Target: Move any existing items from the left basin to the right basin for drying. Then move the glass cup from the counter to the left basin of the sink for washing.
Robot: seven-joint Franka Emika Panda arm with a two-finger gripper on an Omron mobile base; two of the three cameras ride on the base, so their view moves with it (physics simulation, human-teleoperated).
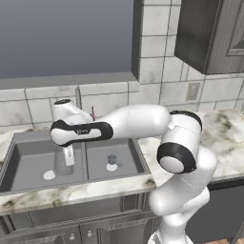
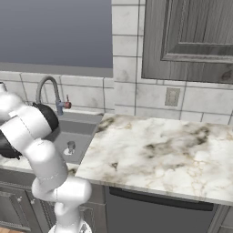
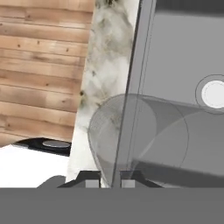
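Observation:
My gripper point(image 1: 69, 156) hangs over the left basin point(image 1: 31, 157) of the grey sink, shut on the wall of the glass cup point(image 1: 61, 165), a pale translucent tumbler. In the hand view the glass cup point(image 3: 144, 135) hangs upright over the left basin, its wall pinched in my gripper point(image 3: 110, 180), with the round pale drain point(image 3: 214, 94) beyond it. The small dark grey piece point(image 1: 112, 159) stands at the drain of the right basin point(image 1: 126, 155). From the right base view the same piece point(image 2: 70, 146) sits low in that basin.
A thin curved faucet point(image 2: 48, 86) with a small red tap rises behind the sink. The marble-look counter point(image 2: 159, 145) stretches to the right of it. Dark cabinets point(image 2: 191, 41) hang above, and a narrow counter strip point(image 3: 107, 65) runs along the basin's front edge.

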